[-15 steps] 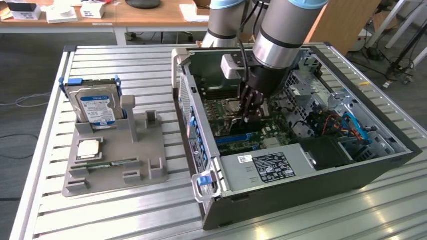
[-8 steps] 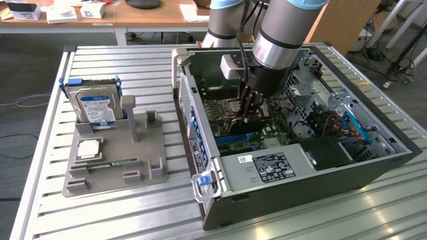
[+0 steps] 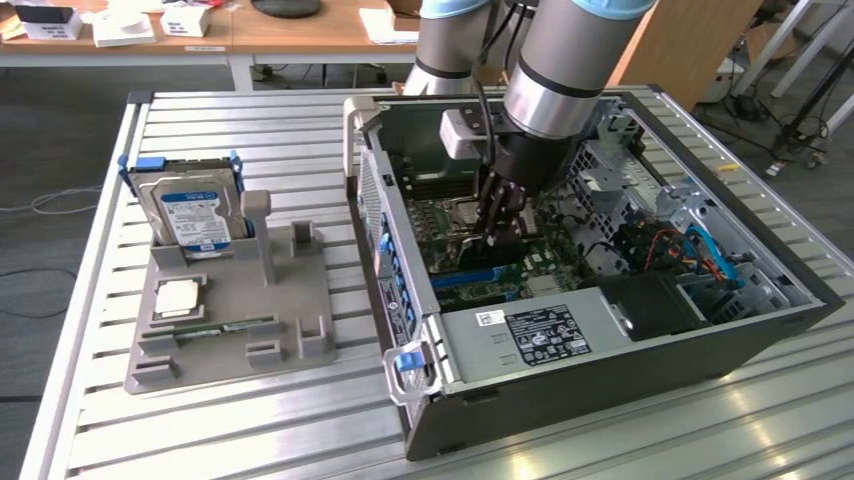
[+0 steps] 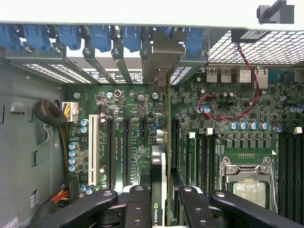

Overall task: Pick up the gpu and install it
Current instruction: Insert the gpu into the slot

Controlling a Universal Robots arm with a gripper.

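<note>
- Overhead, the black multi-link gripper (image 3: 498, 232) of the grey arm reaches down into the open dark-grey steel computer case (image 3: 747, 335), which lies on its side at the exterior view's right.
- Grip: the gripper is partly closed, its fingers (image 4: 137, 204) pressed against the two faces of the gpu (image 4: 158, 168), a thin green circuit-board card with a black cooler, seen edge-on in the wrist view.
- Position: the gpu hangs upright over the green motherboard (image 4: 137, 102), among the long black expansion slots (image 4: 126, 142). Its bracket end points toward the case's rear wall, on the exterior view's left side of the case, under a row of blue plastic latches (image 4: 99, 35). Whether its lower edge has entered a slot cannot be told.
- Technique (judgement): the card edge should run parallel to the slot, with the bracket lined up with its rear opening. Pressure is best applied straight down and evenly, since a tilted card would likely bind.
- Hazard (judgement): the looped red-and-black wire (image 4: 223, 114) lies to one side, apart from the card, and should be kept clear.
- Unused: a silver hard drive with blue-white label (image 3: 194, 215) stands in the grey moulded holder (image 3: 227, 335) at the exterior view's left, well apart from the case.
</note>
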